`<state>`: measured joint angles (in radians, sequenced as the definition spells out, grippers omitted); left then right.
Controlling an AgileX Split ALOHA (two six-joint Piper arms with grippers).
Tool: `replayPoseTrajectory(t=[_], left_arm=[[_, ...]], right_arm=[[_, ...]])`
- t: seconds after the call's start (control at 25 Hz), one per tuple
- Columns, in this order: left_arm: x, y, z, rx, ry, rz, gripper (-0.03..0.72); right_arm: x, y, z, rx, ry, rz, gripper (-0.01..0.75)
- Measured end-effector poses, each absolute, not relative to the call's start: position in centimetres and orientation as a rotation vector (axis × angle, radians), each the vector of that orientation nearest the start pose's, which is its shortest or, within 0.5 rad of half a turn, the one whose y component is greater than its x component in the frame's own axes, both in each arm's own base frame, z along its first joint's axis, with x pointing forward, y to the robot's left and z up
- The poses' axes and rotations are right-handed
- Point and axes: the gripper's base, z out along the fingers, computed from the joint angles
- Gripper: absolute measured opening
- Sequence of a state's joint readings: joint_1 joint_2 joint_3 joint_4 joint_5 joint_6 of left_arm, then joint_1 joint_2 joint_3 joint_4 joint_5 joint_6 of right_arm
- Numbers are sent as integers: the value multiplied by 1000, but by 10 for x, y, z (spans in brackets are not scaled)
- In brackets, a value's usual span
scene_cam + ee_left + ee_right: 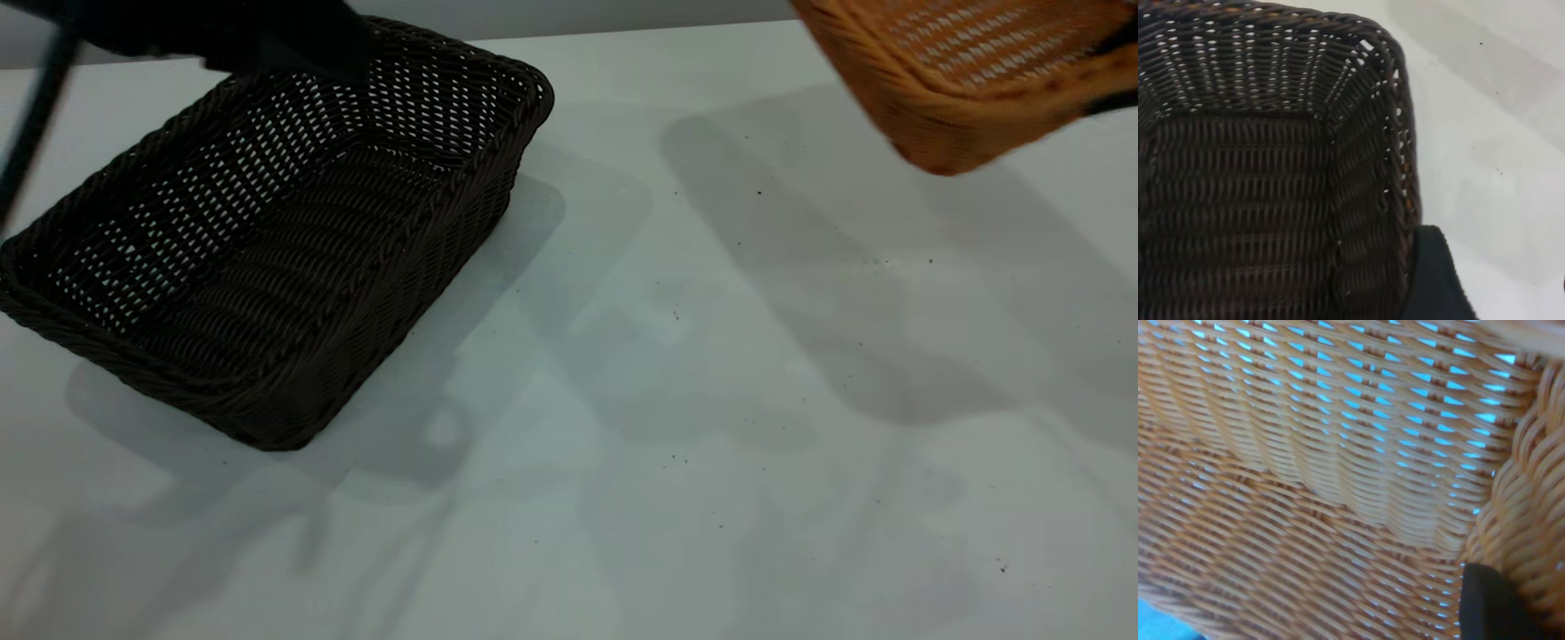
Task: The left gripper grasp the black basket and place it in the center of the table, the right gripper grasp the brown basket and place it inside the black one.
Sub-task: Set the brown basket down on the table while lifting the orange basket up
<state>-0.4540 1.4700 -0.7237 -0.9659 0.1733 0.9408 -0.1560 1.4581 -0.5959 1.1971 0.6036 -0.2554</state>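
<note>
The left gripper (267, 40) sits at the far rim of the black basket (293, 249), at the upper left of the exterior view; it is a dark blurred mass there, cut off by the top edge. In the left wrist view one black finger (1431, 280) lies against the outside of the basket wall, so the gripper seems to hold the rim, but the second finger is hidden. This basket is on the left part of the counter (711, 400), its near corner on the surface, and its far side appears a little raised. The right gripper (1122, 53) is at the upper right, mostly out of the picture. In the right wrist view one dark finger (1495, 603) presses beside the braided rim of the brown basket (969, 71). That basket hangs tilted above the counter, well apart from the black one, and is cut off by the top edge.
</note>
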Motion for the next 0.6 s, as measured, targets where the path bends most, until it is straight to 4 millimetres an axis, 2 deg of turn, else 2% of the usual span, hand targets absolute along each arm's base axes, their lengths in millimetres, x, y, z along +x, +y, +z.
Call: replayPoseTrajectory(t=[0.2, 0.24, 0.32, 0.48, 0.6], left_arm=[[251, -149, 202, 554, 2294, -401, 396], [251, -150, 200, 551, 2301, -399, 396], [255, -151, 195, 532, 2307, -374, 396], [261, -150, 181, 440, 2351, -353, 396], [265, -150, 171, 434, 2364, -314, 396]], right_arm=[[245, 7, 189, 906, 2491, 1024, 112], [245, 7, 189, 906, 2491, 1024, 112], [252, 7, 201, 771, 2510, 1016, 112], [264, 4, 217, 666, 2503, 988, 112], [271, 2, 228, 626, 2480, 975, 112]])
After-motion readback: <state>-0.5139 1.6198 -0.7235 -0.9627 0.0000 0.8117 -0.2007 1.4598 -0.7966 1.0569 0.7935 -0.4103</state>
